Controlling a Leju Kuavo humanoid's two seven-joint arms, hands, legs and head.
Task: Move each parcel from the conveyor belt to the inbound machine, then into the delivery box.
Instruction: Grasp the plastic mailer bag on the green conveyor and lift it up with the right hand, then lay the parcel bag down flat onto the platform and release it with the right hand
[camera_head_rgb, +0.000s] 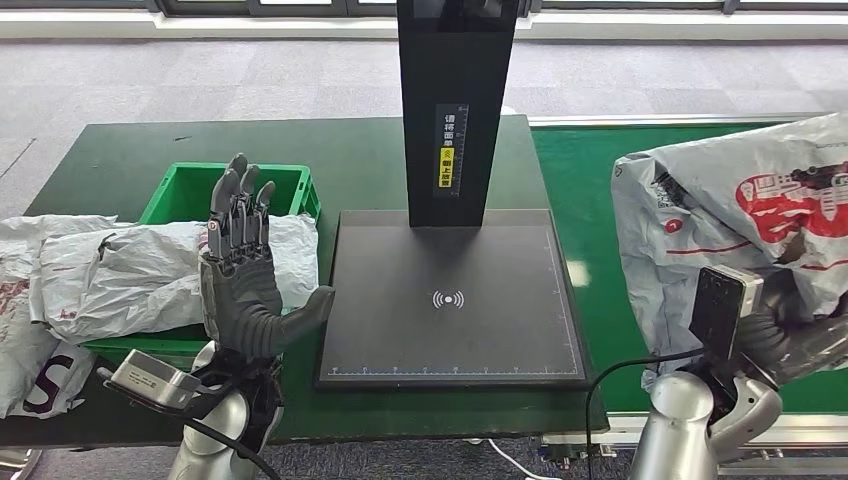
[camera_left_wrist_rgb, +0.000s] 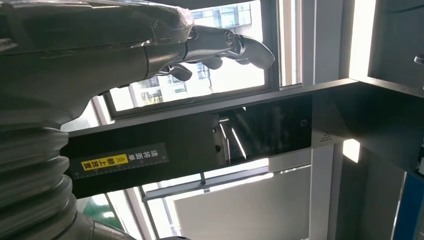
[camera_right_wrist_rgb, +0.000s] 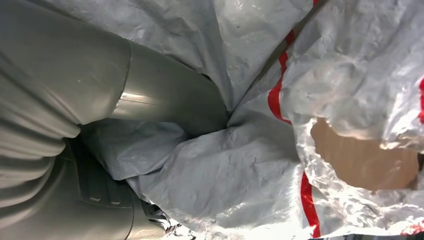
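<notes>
A large grey parcel bag (camera_head_rgb: 730, 220) with red print is raised over the green conveyor belt (camera_head_rgb: 580, 180) on the right. My right hand (camera_head_rgb: 790, 335) grips it from below; in the right wrist view its thick thumb (camera_right_wrist_rgb: 165, 95) digs into the crumpled grey plastic of the parcel (camera_right_wrist_rgb: 240, 180). The inbound machine (camera_head_rgb: 455, 290) is a black flat plate with a tall black post at its back edge. My left hand (camera_head_rgb: 240, 270) stands upright beside the plate's left edge, fingers (camera_left_wrist_rgb: 235, 45) spread, holding nothing. Behind it stands a green delivery box (camera_head_rgb: 180, 190) with grey parcels (camera_head_rgb: 130, 270) draped over it.
More grey bags (camera_head_rgb: 30, 350) lie at the table's left edge. A black cable (camera_head_rgb: 620, 375) runs from my right wrist down past the table's front edge. The dark green table (camera_head_rgb: 340, 150) stretches behind the box and machine.
</notes>
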